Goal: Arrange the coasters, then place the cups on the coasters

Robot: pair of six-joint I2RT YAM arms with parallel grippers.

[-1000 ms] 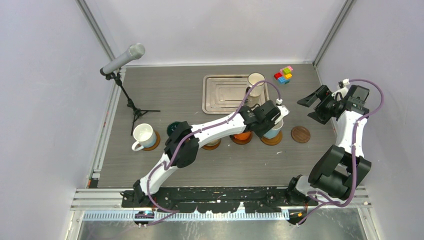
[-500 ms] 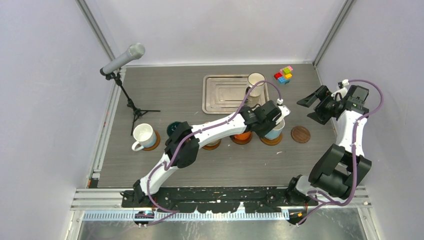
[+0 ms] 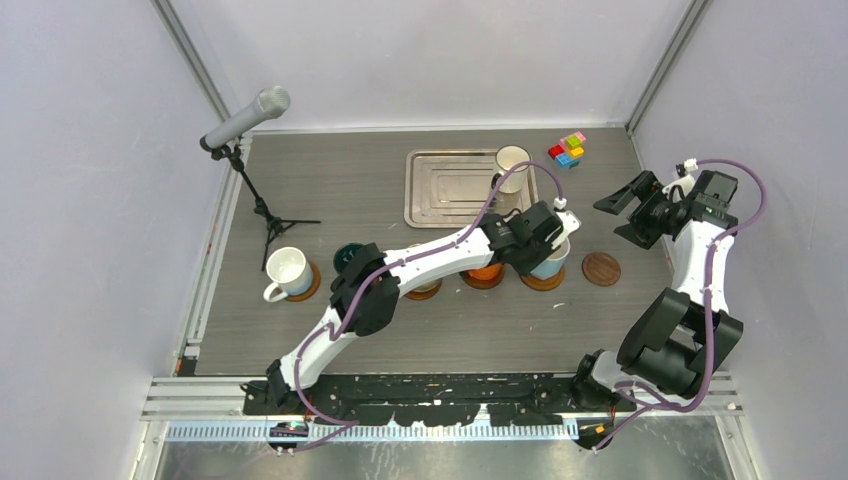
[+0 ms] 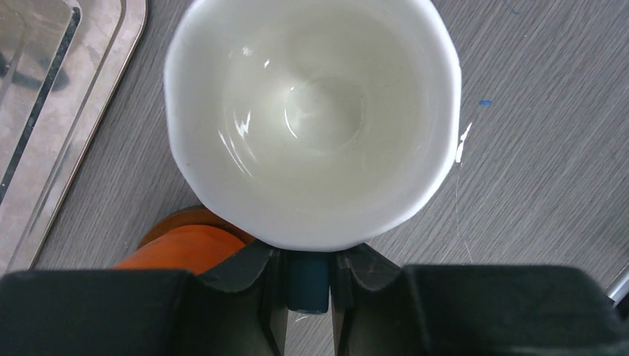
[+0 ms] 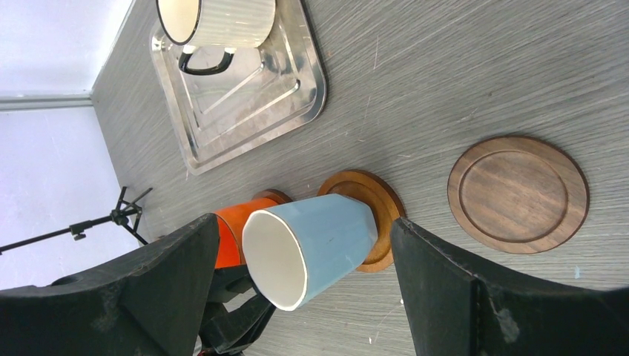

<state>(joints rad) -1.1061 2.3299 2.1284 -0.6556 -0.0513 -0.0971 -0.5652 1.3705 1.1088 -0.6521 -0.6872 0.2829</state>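
Observation:
The light blue cup (image 3: 551, 263) (image 4: 308, 119) stands on a brown coaster (image 3: 543, 283) (image 5: 383, 202) at centre right. My left gripper (image 3: 540, 246) (image 4: 308, 288) is shut on its dark blue handle from the near side. An orange cup (image 3: 486, 271) (image 5: 230, 239) on its own coaster sits just to the left. An empty dark coaster (image 3: 601, 268) (image 5: 518, 194) lies to the right. My right gripper (image 3: 626, 214) (image 5: 303, 221) hangs open in the air at the right, holding nothing. A whitish cup (image 3: 512, 164) (image 5: 222, 18) stands on the tray. Another whitish cup (image 3: 287, 270) rests on the leftmost coaster.
A silver tray (image 3: 450, 190) lies at the back centre. Small coloured blocks (image 3: 568, 150) sit at the back right. A microphone on a tripod (image 3: 245, 118) stands at the left. A dark green cup (image 3: 346, 254) and one more coaster (image 3: 424, 291) are partly hidden under my left arm.
None visible in the top view; both arms and all cups stay where they were.

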